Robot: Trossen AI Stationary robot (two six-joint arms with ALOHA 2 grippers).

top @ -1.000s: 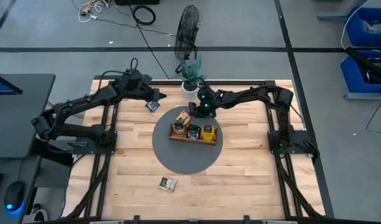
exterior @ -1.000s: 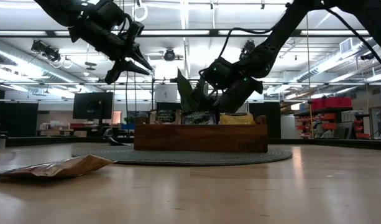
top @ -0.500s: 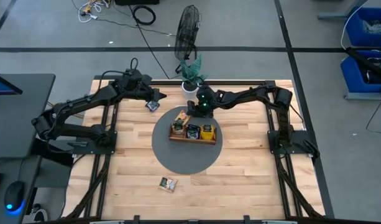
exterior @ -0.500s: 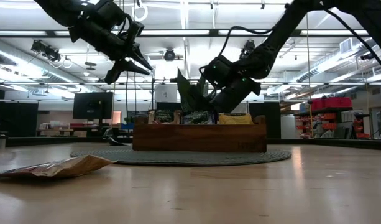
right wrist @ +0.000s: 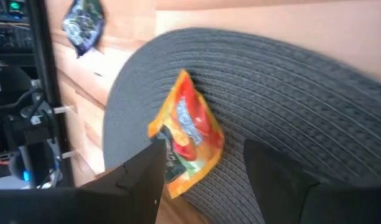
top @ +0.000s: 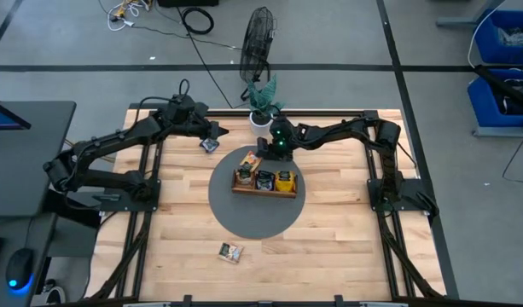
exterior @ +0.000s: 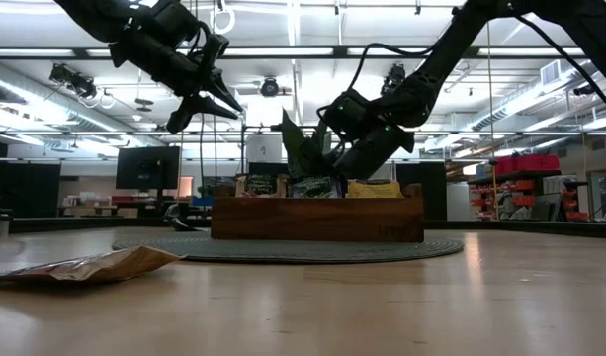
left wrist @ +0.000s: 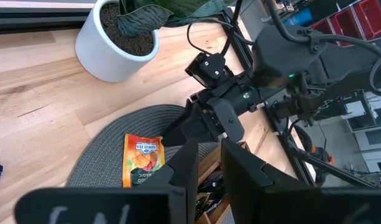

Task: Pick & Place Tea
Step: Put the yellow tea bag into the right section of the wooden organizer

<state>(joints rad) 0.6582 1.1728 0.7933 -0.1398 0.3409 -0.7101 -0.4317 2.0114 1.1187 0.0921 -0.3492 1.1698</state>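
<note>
The right gripper (top: 263, 152), jaws spread, seemingly partly hides an orange sachet (right wrist: 185, 135).

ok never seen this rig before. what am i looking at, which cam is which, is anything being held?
Two dark robot arms work at a wooden table. One camera looks straight down, one sits at table height, and one rides on each wrist.

On a round grey mat stands a wooden tray holding tea sachets. An orange sachet lies on the mat beside the tray, a dark sachet on the wood near the left arm, and another sachet near the front edge. A potted plant stands at the back.

The right gripper hangs open just beside the orange sachet. The left gripper waits open above the dark sachet. Neither holds anything.
</note>
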